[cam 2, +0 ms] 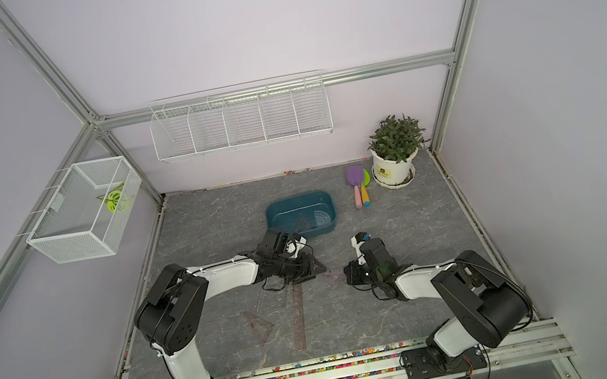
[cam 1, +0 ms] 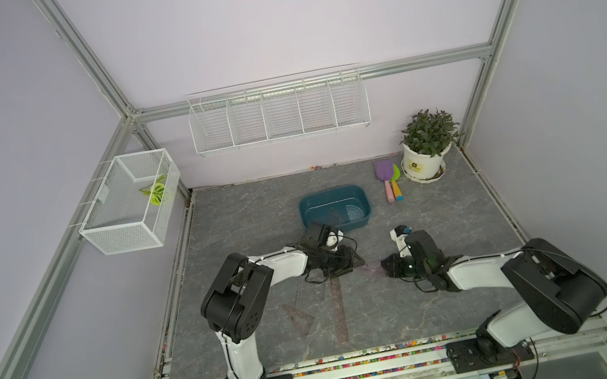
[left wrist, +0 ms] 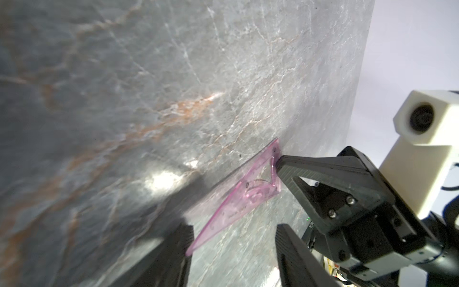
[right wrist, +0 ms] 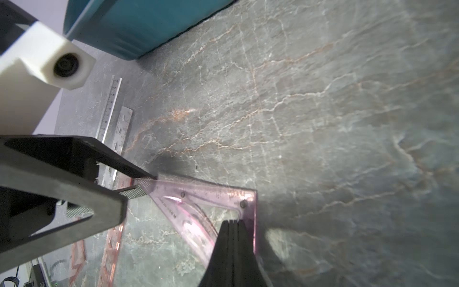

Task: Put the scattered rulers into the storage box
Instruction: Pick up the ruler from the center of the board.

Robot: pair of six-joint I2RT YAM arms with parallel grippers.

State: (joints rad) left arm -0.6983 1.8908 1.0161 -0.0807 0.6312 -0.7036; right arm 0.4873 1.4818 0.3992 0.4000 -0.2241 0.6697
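Observation:
A purple tinted triangle ruler (right wrist: 198,196) lies tilted on the grey table between my two grippers, faint in both top views (cam 1: 370,269) (cam 2: 334,276). My right gripper (right wrist: 232,223) is shut, its tip pressing down on the triangle by the right-angle corner. My left gripper (left wrist: 233,248) is open, and the triangle's (left wrist: 231,213) sharp tip lies against one finger. The teal storage box (cam 1: 330,193) (cam 2: 297,200) stands behind, holding a bluish protractor (cam 1: 354,211) and a brown triangle. A long brown ruler (cam 1: 340,310), a brown triangle (cam 1: 299,318) and two clear rulers (right wrist: 111,109) lie near the left arm.
Purple and green toy shovels (cam 1: 388,179) and a potted plant (cam 1: 424,165) stand at the back right. A white wire-mesh basket (cam 1: 131,204) hangs on the left frame. A long white wire rack (cam 1: 277,113) hangs on the back wall.

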